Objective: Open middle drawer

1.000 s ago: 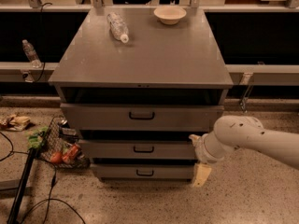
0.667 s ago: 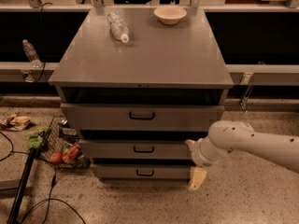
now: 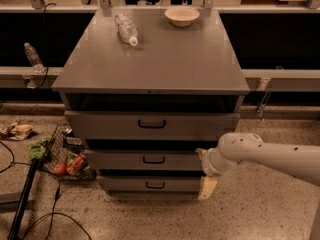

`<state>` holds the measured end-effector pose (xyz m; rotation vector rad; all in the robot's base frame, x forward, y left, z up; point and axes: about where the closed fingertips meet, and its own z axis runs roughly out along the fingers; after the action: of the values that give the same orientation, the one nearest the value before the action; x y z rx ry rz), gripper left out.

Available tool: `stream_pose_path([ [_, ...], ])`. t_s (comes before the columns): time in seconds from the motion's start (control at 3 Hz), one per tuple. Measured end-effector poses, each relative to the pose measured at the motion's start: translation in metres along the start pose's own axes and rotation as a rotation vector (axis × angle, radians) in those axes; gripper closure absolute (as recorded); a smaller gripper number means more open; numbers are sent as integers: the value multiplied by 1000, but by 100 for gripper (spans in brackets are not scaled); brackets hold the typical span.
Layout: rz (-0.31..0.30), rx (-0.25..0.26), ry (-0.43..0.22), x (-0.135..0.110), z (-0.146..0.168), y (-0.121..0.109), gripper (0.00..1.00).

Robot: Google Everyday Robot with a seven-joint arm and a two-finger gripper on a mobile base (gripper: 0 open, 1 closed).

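Gripper (image 3: pixel 207 187) sits low at the right front corner of the cabinet, at the right end of the lowest drawer (image 3: pixel 125 184) and just below the right end of the middle drawer (image 3: pixel 120 160). It's open. Nothing visibly held. The wrist is level with the middle drawer's front, and the arm (image 3: pixel 280 156) comes in from the right.

Middle drawer: second of three, front flush in the stack, looks fully shut. Its small black handle (image 3: pixel 154 160) is centred and well left of the gripper. No contact with it yet.

Judgement on the step: this is still the approach. The gripper needs to move left along the drawer front and rise slightly to handle height, not drop to the lowest drawer's handle (image 3: pixel 155 185). It should line up square with the handle, hook or clamp it, then pull straight out along the slide axis. An off-axis pull risks binding or slipping off such a small handle. It should also stay under the top drawer (image 3: pixel 100 125) front.

Versus 1.0 s ago: wrist and gripper have shifted a bit left, closer to the drawer's right end. Drawer fronts are unchanged. The water bottle (image 3: pixel 126 29) and bowl (image 3: pixel 182 15) on the cabinet top (image 3: pixel 150 66) haven't moved.
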<state>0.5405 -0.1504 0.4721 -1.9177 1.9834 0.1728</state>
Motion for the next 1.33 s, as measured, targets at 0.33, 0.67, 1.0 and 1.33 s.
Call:
stream_pose_path([
  [0.33,-21,27,12,3,8,-13,0],
  [0.67,-27,34,6,7,19,-22,0],
  [1.0,-25,40,-3,11,29,-32,0],
  [1.33,-18,40,-15,17,40,-40,0],
])
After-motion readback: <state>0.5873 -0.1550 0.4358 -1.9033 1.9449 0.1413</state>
